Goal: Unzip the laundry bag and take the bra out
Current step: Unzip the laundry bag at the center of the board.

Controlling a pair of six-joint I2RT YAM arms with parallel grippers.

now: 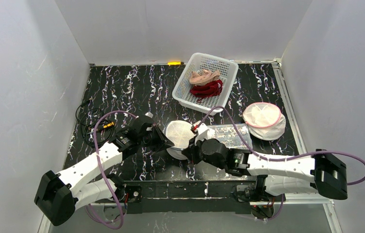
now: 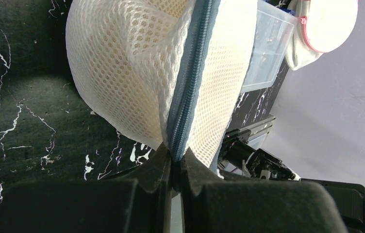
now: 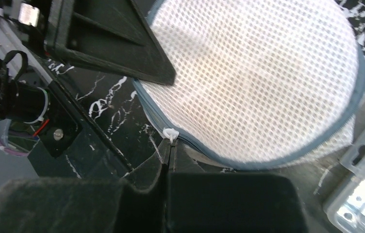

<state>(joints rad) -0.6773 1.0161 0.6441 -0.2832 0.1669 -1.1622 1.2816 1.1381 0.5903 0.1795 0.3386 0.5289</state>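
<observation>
At the far left of the black marbled table point(image 1: 137, 92) lies a loose coil of black cable point(image 1: 86, 119), clear of the work. The left gripper point(image 2: 174, 165) reaches in from that side, its fingers pressed together on the blue zipper point(image 2: 190, 87) seam at the near edge of the laundry bag point(image 1: 179, 136), pinching mesh and zipper tape between the pads. The bag, a round white mesh pouch, sits on the table near the front edge between the two grippers; the zipper looks shut along the stretch that shows, and what is inside cannot be made out through the mesh. The right gripper point(image 3: 167, 160) meets the bag from the near right, its fingers closed on the small white zipper pull point(image 3: 170, 133) at the rim. Both grippers crowd the same side of the bag, close together. Touching or just beside the bag on its right lies a clear plastic box point(image 1: 229, 136), close behind the right wrist. Farther back stands a white basket point(image 1: 205, 80) holding a beige bra point(image 1: 204, 76) and a red garment point(image 1: 207, 89), with a small yellow object point(image 1: 174, 63) at the table's back edge to its left. At the right sits a second round mesh bag point(image 1: 264, 119) with pink trim, well apart from the grippers.
</observation>
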